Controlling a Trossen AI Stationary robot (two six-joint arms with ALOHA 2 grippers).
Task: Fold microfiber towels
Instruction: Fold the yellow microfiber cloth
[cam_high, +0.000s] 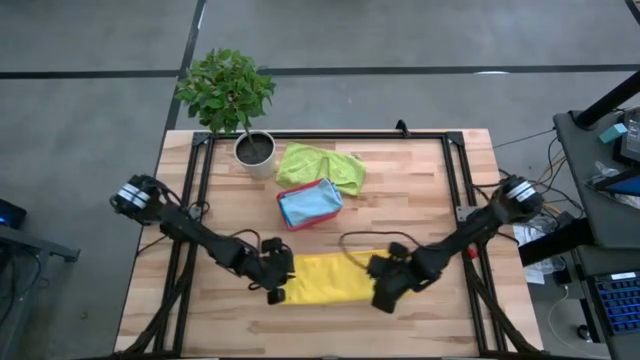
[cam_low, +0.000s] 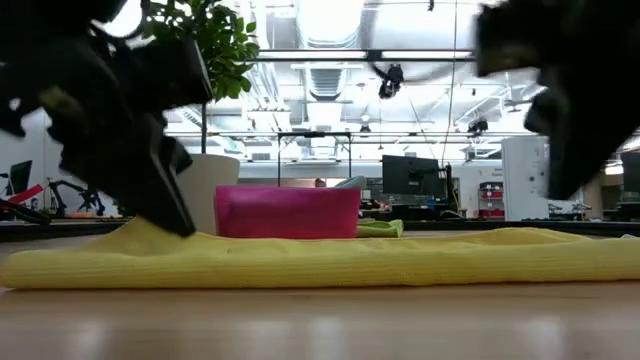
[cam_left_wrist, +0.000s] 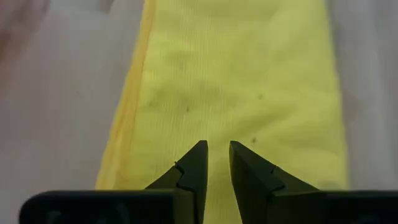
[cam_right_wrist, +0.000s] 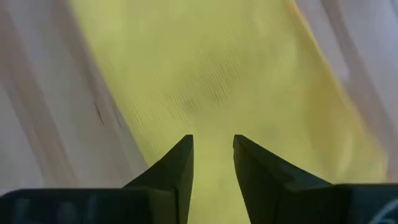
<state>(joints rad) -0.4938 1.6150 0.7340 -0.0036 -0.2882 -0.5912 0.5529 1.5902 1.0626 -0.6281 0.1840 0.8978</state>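
Yellow towel (cam_high: 322, 279) lying between left end effector (cam_high: 277, 293) and right end effector (cam_high: 384, 298), both slightly parted, empty

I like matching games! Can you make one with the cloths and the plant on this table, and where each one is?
Things:
1. long folded yellow microfiber towel
2. crumpled lime green microfiber towel
3. light teal-blue microfiber towel
4. leafy green plant in a white pot

Places:
A. in the small pink plastic tray
B. at the table's far left corner
C. between the two grippers
D. beside the pot, behind the tray

Pairs: 1-C, 2-D, 3-A, 4-B
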